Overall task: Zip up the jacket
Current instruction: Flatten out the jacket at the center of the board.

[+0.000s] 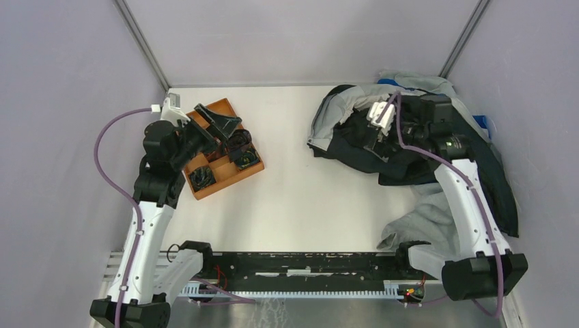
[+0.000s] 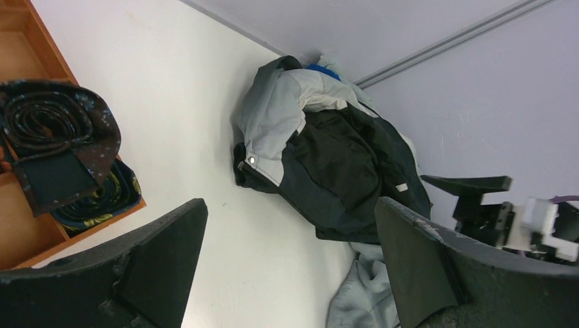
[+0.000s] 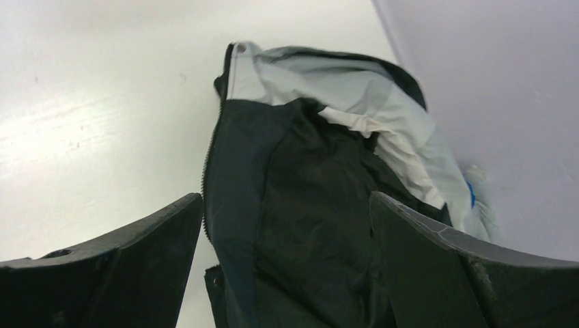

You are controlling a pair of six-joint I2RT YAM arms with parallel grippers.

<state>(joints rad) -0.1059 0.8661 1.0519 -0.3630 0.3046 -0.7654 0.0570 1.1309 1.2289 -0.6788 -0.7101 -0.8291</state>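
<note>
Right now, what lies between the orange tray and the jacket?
Nothing: in the top view, only bare white tabletop separates the orange tray from the jacket; the left wrist view shows the same.

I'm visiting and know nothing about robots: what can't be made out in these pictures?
Zipper slider of the jacket: top view, hidden by bunched folds and the right end effector; right wrist view shows only zipper teeth.
The grey garment: top view, partly under the right arm.
The blue item: top view, only a sliver behind the jacket.
Contents of the orange tray: top view, partly under the left end effector; left wrist view cuts them off.
</note>
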